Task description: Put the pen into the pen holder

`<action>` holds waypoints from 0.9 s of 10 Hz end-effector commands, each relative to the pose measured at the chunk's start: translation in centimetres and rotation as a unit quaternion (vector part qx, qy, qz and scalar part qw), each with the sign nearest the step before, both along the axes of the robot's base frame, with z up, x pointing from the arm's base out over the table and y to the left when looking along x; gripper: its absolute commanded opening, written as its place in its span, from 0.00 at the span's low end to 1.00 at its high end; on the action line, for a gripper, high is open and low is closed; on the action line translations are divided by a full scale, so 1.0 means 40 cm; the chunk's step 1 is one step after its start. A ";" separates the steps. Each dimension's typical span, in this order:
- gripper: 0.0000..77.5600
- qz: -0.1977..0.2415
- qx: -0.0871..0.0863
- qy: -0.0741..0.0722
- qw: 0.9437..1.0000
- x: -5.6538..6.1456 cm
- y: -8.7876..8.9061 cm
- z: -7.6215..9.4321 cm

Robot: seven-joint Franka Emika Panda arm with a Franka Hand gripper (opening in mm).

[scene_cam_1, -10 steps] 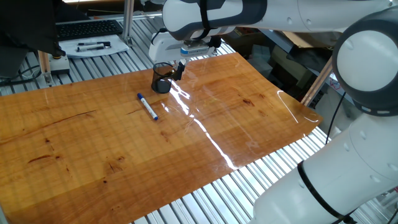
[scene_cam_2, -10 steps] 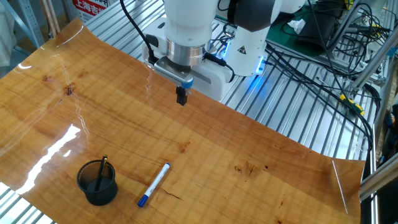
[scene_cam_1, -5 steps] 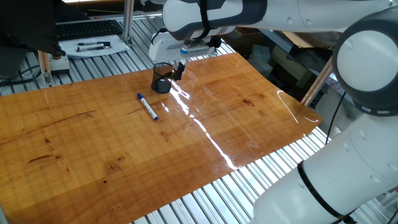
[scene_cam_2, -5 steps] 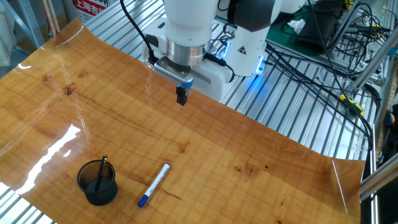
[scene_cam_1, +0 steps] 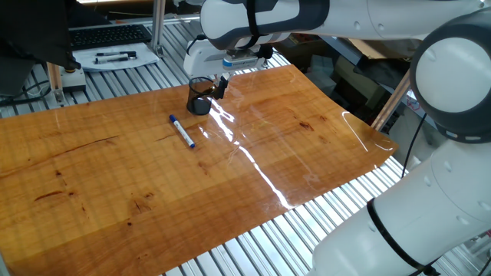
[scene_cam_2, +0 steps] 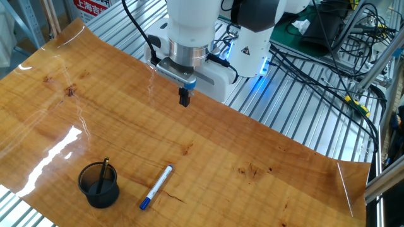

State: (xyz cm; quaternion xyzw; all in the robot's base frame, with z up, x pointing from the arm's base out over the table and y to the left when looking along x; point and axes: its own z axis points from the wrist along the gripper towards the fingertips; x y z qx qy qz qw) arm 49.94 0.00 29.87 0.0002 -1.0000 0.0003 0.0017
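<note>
Here, pen (scene_cam_2: 156, 186) flat beside pen holder (scene_cam_2: 98, 185), dark stick inside seen from one side only, gripper (scene_cam_2: 184, 98) pinched together, empty.

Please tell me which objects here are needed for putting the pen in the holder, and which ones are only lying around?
Needed:
- slim pale marker pen with dark blue cap, lying flat on the wooden board
- small dark see-through cylindrical pen holder, upright, with a thin dark stick already inside
- two-finger gripper, empty, above the board

Only lying around:
- white tray with black pens
- black keyboard
- cables
</note>
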 end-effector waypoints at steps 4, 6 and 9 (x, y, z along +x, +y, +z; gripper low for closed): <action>0.00 0.006 -0.003 0.008 1.000 0.000 0.000 0.000; 0.00 0.006 -0.003 0.009 1.000 0.002 0.002 -0.005; 0.00 0.006 -0.003 0.009 1.000 0.004 0.004 -0.012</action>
